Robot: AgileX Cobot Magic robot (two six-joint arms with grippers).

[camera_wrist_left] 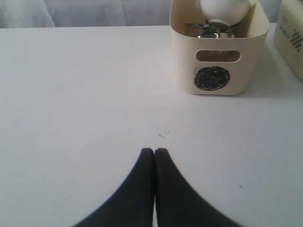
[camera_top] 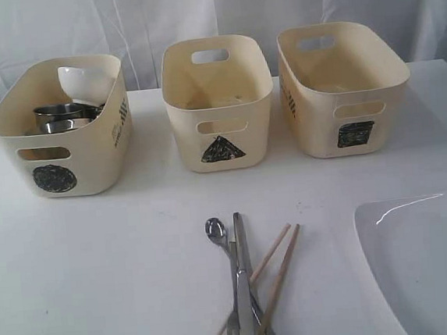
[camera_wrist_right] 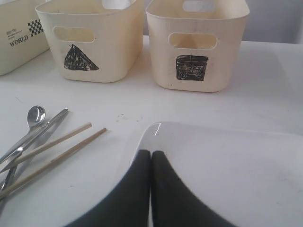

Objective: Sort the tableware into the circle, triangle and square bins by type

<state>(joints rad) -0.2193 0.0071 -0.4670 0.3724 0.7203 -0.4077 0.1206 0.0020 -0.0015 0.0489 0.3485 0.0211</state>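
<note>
Three cream bins stand in a row at the back. The circle bin (camera_top: 90,159) holds a tilted small white bowl (camera_top: 84,82) and steel vessels (camera_top: 61,115). The triangle bin (camera_top: 185,132) and the square bin (camera_top: 313,120) look empty. At the front centre lie a spoon (camera_top: 216,231), a knife (camera_top: 244,283) and a fork (camera_top: 234,327), crossed by two wooden chopsticks (camera_top: 278,276). A large white square plate (camera_top: 427,259) sits front right. My left gripper (camera_wrist_left: 154,151) is shut and empty over bare table, well short of the circle bin (camera_wrist_left: 184,61). My right gripper (camera_wrist_right: 151,153) is shut and empty over the plate's (camera_wrist_right: 236,165) near corner.
The white table (camera_top: 99,264) runs back to a white curtain (camera_top: 140,18) behind the bins. In the right wrist view the chopsticks (camera_wrist_right: 61,146) and spoon (camera_wrist_right: 36,115) lie beside the plate, with the triangle bin (camera_wrist_right: 113,47) and square bin (camera_wrist_right: 222,66) beyond.
</note>
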